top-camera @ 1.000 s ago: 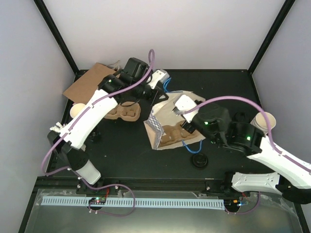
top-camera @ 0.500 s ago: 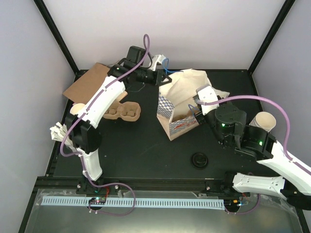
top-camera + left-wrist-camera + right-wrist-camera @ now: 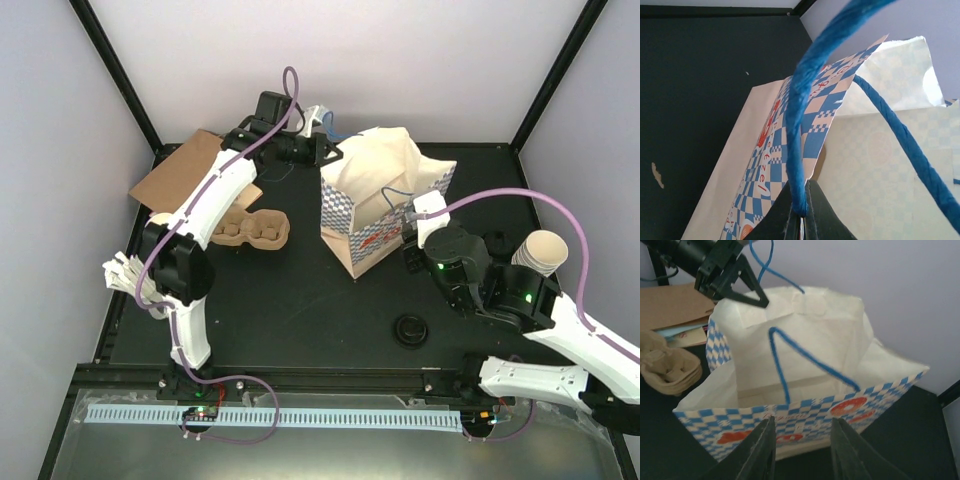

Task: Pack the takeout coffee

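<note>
Arms: left one stretched to the far edge of the table, left gripper clamped on the blue cord handle of the checked paper bag, which stands upright, mouth open. Right one bent in from near right, right gripper at the bag's near wall, jaws apart, nothing between. A black cup lid sits on the table, nearer than the bag, outside it.

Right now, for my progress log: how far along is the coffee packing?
Done: the bag stands upright, open. In hand: the left gripper pinches its handle; the right gripper is open at the front wall. Left: bag has a carrier inside; a cup, a lid and another carrier sit outside.
</note>
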Controlling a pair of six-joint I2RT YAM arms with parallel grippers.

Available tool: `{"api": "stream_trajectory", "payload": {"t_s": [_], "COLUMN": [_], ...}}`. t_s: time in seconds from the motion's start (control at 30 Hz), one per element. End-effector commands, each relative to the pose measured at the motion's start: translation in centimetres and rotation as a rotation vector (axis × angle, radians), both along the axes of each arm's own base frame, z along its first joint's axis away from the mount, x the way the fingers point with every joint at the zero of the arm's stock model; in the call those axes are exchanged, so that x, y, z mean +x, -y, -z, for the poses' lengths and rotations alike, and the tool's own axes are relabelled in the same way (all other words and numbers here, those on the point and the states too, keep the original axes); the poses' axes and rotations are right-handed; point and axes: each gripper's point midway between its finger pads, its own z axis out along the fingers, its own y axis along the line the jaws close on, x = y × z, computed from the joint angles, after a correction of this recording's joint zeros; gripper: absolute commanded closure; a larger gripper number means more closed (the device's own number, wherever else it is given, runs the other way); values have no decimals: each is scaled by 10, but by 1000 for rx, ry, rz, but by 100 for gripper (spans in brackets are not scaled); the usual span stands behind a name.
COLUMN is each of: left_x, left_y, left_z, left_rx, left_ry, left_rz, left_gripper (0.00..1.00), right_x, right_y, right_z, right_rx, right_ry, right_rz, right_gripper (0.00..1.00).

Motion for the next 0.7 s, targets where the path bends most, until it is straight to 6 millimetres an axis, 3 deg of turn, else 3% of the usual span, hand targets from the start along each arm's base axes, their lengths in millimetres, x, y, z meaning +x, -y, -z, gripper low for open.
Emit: {"api": "stream_trajectory", "payload": {"t_s": [0.0,0.07,0.17,0.3,0.4,0.67], "left_x": [18,19,14,3,-9,-53], "left_y": [-9,-11,-10,-18,-29,-71], "left_z": [-21,-20,-21,-35,-48,-80], "left_rx": [-41,-40,-43,-21,8,70], "left_ry": [51,49,45,72,103,214], "left_rz": [-45,-45,-25,-33,-50,-145], "left_gripper": [95,82,55,34,21,1], "right_x": [-7,-10,-12,-15,-19,-27], "right_y": [-3,-7,-9,-10,-11,-21], "right_z": [27,35,47,69,80,103], "right_rx": [58,68,63,43,56,112], "right_ry": [-130,-173,-232,-302,-337,-436], "right_rz": [4,-11,-1,16,14,1], "right_gripper": [61,39,31,27,21,1]}}
